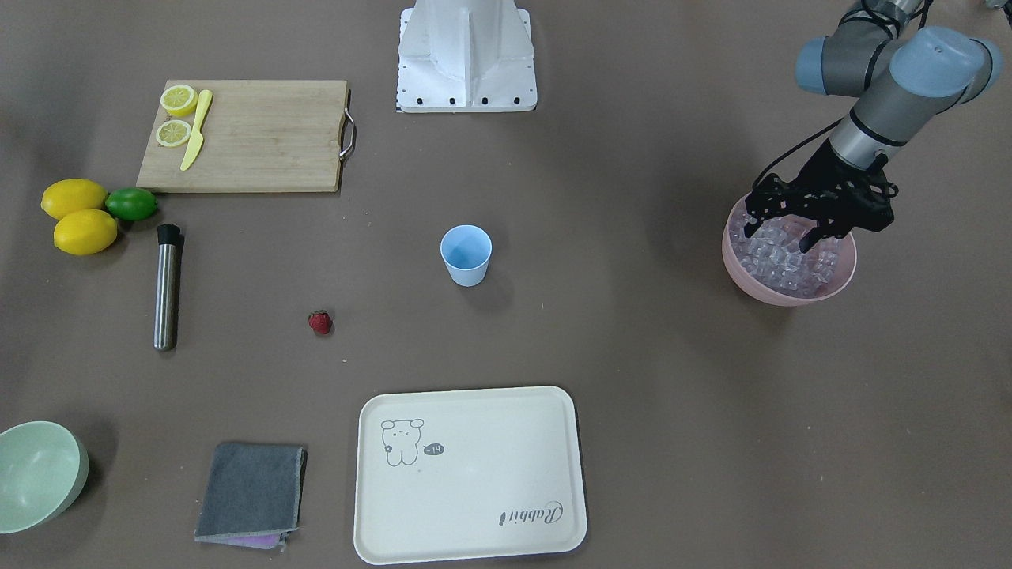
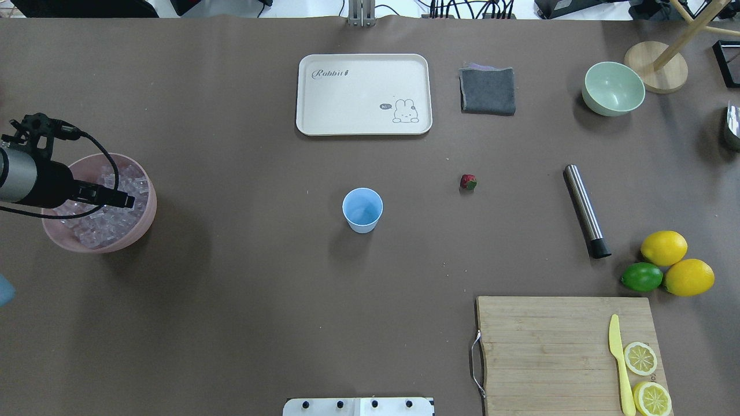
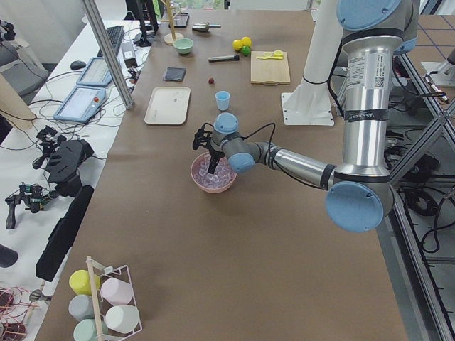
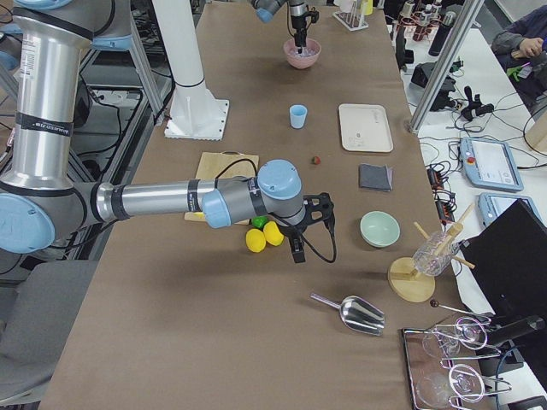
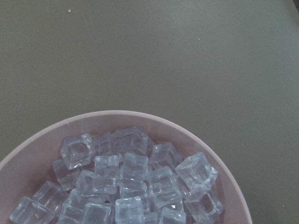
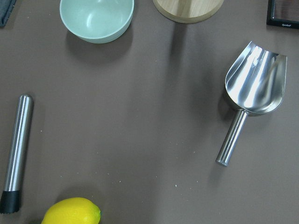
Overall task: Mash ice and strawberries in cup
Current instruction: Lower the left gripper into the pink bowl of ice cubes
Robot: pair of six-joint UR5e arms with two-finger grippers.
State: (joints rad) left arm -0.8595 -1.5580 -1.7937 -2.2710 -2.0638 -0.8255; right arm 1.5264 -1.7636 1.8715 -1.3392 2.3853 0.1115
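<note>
The left gripper (image 1: 779, 237) hangs over a pink bowl (image 1: 791, 299) at the robot's left end of the surface (image 1: 632, 356). Its jaws stand apart and its fingertips show against the ice (image 1: 787, 265) heaped in that bowl. Whether they touch any cube cannot be told. The left wrist view looks straight down on the clear cubes, which fill the bowl nearly to its rim. The light-blue cup (image 1: 466, 254) stands upright near the middle of the surface, well apart from the bowl and the left gripper, and nothing shows inside it. The strawberry (image 1: 320, 322) lies alone on the surface on the far side of the cup from the bowl, between the cup and a steel rod (image 1: 166, 288) with a black tip. The right gripper (image 4: 296, 249) shows only in the side view, held above the surface just beside two lemons (image 4: 264, 237) and far from the cup. It is open. Its wrist view takes in the rod, one lemon and a metal scoop (image 6: 254, 93).
</note>
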